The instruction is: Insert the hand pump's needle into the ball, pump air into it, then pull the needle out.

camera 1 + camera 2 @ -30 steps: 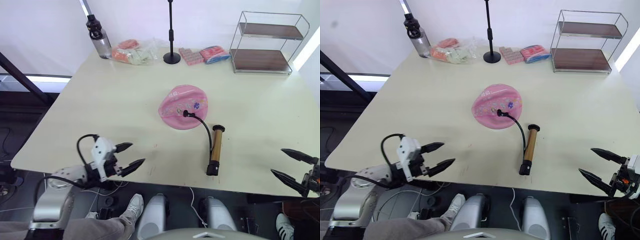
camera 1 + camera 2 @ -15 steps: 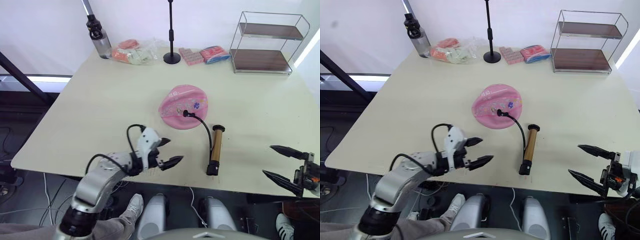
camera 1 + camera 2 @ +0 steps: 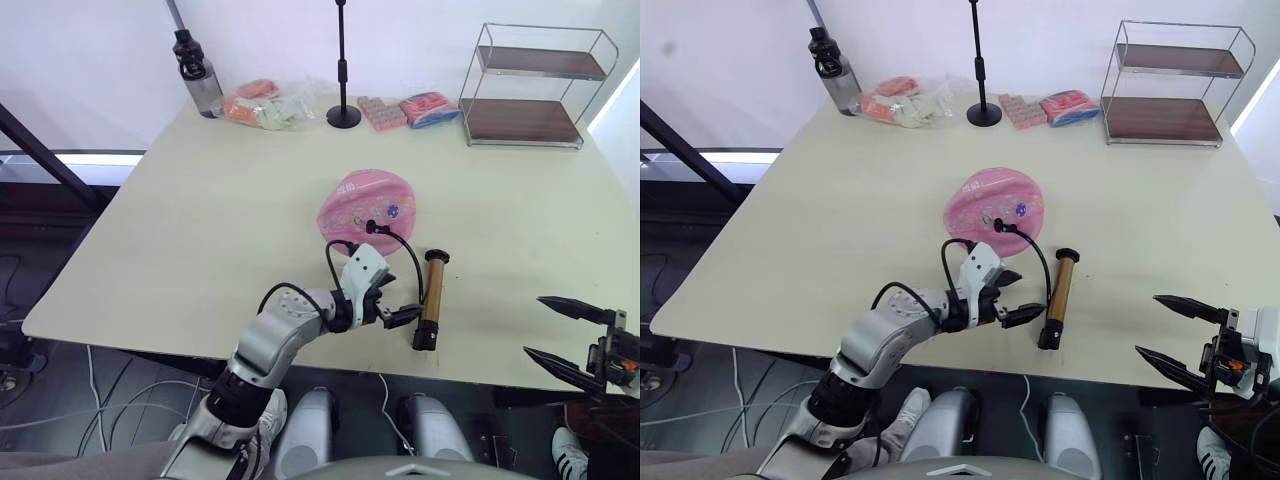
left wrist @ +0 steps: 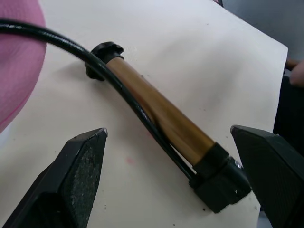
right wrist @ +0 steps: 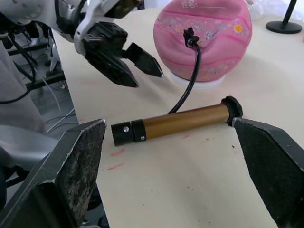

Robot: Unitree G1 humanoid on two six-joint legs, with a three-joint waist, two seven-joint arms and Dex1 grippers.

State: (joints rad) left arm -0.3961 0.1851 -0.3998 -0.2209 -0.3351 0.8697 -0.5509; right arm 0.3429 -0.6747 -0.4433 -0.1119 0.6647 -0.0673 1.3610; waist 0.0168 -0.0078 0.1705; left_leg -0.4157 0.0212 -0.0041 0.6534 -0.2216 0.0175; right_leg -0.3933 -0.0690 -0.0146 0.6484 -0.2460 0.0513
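With the hose fitting already seated in the ball (image 3: 367, 213) mid-desk and the pump (image 3: 432, 299) lying at its 5 o'clock, the left gripper (image 3: 392, 303), jaws wide, could nudge the barrel and yank the needle loose.

The cream table (image 3: 200, 200) carries the ball (image 3: 366, 213), hand pump (image 3: 432, 298), bottle (image 3: 194, 73), stand (image 3: 343, 60), packets (image 3: 268, 103) and shelf (image 3: 530, 85).

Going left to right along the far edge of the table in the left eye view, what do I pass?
Water bottle → clear bag of snacks → black stand's round base → pink wafer pack → red and blue packet → wire shelf rack.
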